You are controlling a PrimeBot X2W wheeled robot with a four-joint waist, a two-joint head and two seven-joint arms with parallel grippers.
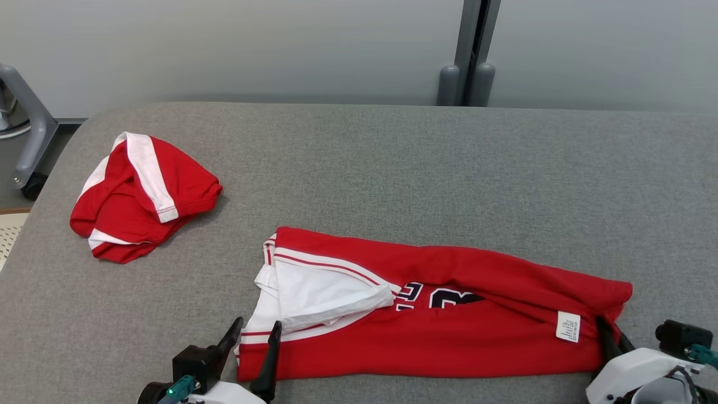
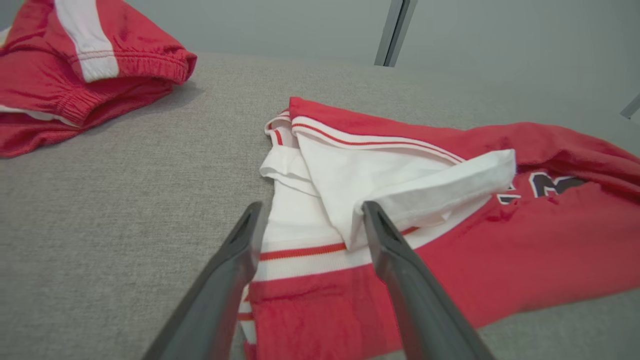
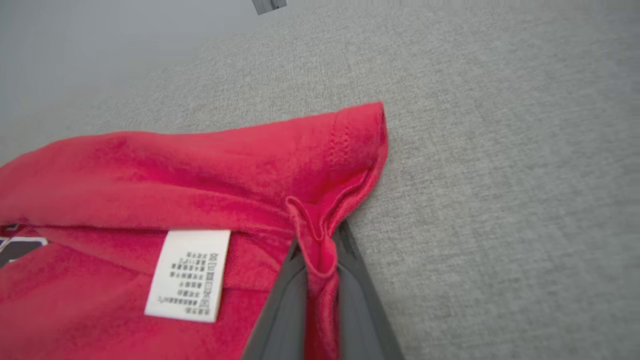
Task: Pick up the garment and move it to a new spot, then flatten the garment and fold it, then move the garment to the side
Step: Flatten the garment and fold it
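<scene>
Garment [image 1: 449,331]: red jersey with white trim and dark numerals. It lies near the front edge of the grey bench [image 1: 392,168], doubled lengthwise into a long band running left to right. The white-trimmed end is at the left; the hem end with the care label [image 1: 567,326] is at the right. A second red-and-white piece [image 1: 140,196] is bunched at the far left of the bench, well apart and untouched.

The left fingers [image 1: 274,342] are spread wide and hold nothing. They straddle the near-left corner, one finger over bare bench and the other over the white trim band. In the left wrist view the tips sit just short of the loose white flap [image 2: 410,190]. Can't tell whether they touch the cloth.

The right fingers [image 3: 350,285] are clamped on a pinched fold of red hem at the right end, just beside the label. The cloth ridges up between them.

Handling, judged:
- Light, limp knit with no stiffness, so it will sag from any held point. Not fragile.
- The layers will slide over each other, so a one-sided pull would likely skew the fold.
- The bench cover looks grippy. Dragging may ruck the cloth, so lifting is safer.
- Best left hold is the near-left corner, through all layers at the trim band, where the thicker seam gives bite.
- Avoid catching only the white flap, which would peel the fold open.
</scene>
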